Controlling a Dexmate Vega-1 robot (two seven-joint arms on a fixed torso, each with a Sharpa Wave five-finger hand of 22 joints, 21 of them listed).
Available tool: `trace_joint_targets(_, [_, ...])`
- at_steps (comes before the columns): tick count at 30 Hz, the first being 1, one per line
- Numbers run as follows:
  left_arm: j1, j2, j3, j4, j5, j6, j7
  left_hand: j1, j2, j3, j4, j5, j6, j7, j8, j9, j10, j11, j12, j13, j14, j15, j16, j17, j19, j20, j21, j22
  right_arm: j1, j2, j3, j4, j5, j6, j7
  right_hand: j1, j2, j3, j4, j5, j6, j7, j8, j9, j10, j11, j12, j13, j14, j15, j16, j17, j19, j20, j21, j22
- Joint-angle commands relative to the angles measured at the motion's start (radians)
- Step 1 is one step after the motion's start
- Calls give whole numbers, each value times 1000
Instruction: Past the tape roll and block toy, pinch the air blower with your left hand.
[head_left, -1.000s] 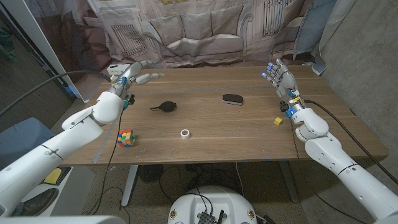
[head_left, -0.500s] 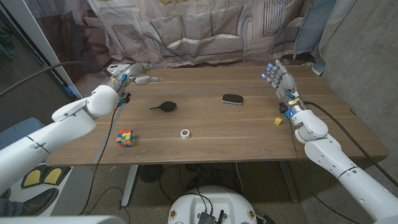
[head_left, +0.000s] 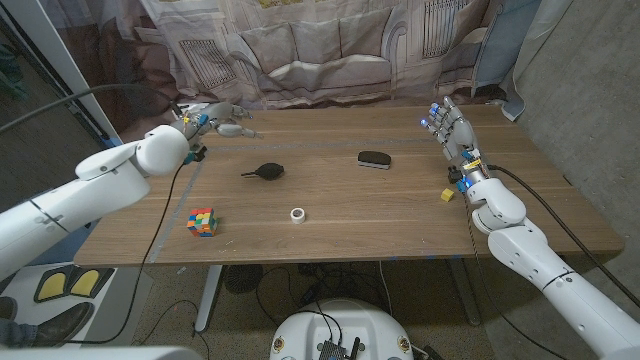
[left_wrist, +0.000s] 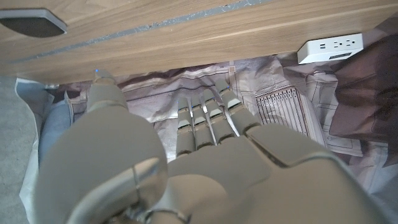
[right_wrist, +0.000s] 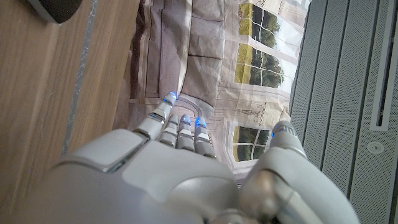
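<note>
Air blower (head_left: 266, 171) lies on wooden surface (head_left: 340, 215), behind tape roll (head_left: 298, 214) and block toy (head_left: 203, 222). Left hand (head_left: 218, 117) above surface's far-left corner, beyond blower, fingers (left_wrist: 208, 121) apart, empty. Right hand (head_left: 450, 131) well right of blower, fingers spread, empty.

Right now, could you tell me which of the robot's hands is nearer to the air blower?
Left. The left hand hovers over the table's far left edge, just beyond the air blower. The right hand is raised at the far right, past the black oval object.
</note>
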Motion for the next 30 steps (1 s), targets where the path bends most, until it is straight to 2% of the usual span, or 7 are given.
trace_joint_targets(1, [-113, 47, 99, -42, 114, 98, -150, 18, -9, 6, 5, 4, 32, 1, 4, 5, 36, -7, 12, 5, 43, -10, 12, 4, 36, -2, 11, 2, -23, 15, 14, -5, -3, 21, -26, 7, 4, -2, -5, 6, 12, -2, -3, 3, 8, -1, -2, 5, 4, 9, 1, 3, 1, 6, -1, 2])
trace_joint_targets(7, [-175, 49, 150, -49, 180, 130, -244, 1, -13, 1, 25, 2, 102, -8, 21, 6, 83, -11, 23, 8, 82, -14, 14, 7, 59, -4, 12, 4, -31, 16, 21, -5, -4, 29, -30, 7, 5, -2, -4, 5, 13, -2, -3, 3, 10, 0, -2, 5, 6, 10, 0, 3, 1, 8, -1, 2])
trace_joint_targets(10, [-215, 43, 183, -40, 221, 128, -303, -17, -19, -6, 36, 1, 112, -18, 17, 6, 84, -23, 17, 9, 37, -9, -9, 7, 29, 4, -6, 5, -32, 20, 24, -5, 0, 30, -33, 7, 5, -3, -4, 5, 14, -3, -3, 3, 11, 0, -2, 5, 7, 10, 1, 3, 3, 9, -1, 2])
trace_joint_targets(16, [-260, 29, 220, -15, 290, 104, -371, -4, -13, 2, 33, 4, 87, -28, 0, 6, 51, -23, -2, 10, 16, -12, -18, 6, 7, 8, -21, 4, -34, 17, 25, -20, -5, 17, -45, 6, 5, -3, -4, 5, 15, -3, -4, 3, 12, -1, -2, 5, 7, 11, 0, 3, 4, 9, -1, 2])
trace_joint_targets(19, [-276, 21, 229, -3, 306, 91, -405, 14, 1, 14, 30, 5, 29, -11, -25, 7, 24, -9, -17, 11, 4, -6, -21, 6, 12, 8, -24, 5, -34, 13, 24, -29, -12, 14, -48, 6, 5, -4, -4, 4, 15, -3, -4, 3, 12, -2, -2, 5, 7, 11, 0, 3, 5, 10, -1, 2])
trace_joint_targets(25, [-310, 4, 255, 24, 352, 46, -469, 19, 1, 16, 29, 4, 8, -6, -31, 7, 7, -4, -25, 12, -1, -7, -22, 6, 24, 5, -22, 5, -36, 19, 24, -33, -9, 10, -55, 6, 6, -4, -4, 4, 16, -2, -4, 3, 13, -1, -3, 5, 9, 12, 0, 3, 5, 10, -1, 2])
trace_joint_targets(30, [-326, -17, 264, 54, 372, 4, -492, 33, 3, 22, 24, 6, -3, -10, -32, 8, 1, -14, -28, 13, -3, -9, -22, 6, 32, 3, -21, 5, -43, 16, 22, -39, -16, 11, -55, 6, 6, -4, -3, 4, 16, -2, -5, 3, 13, -1, -3, 5, 9, 11, 0, 4, 5, 10, -1, 2])
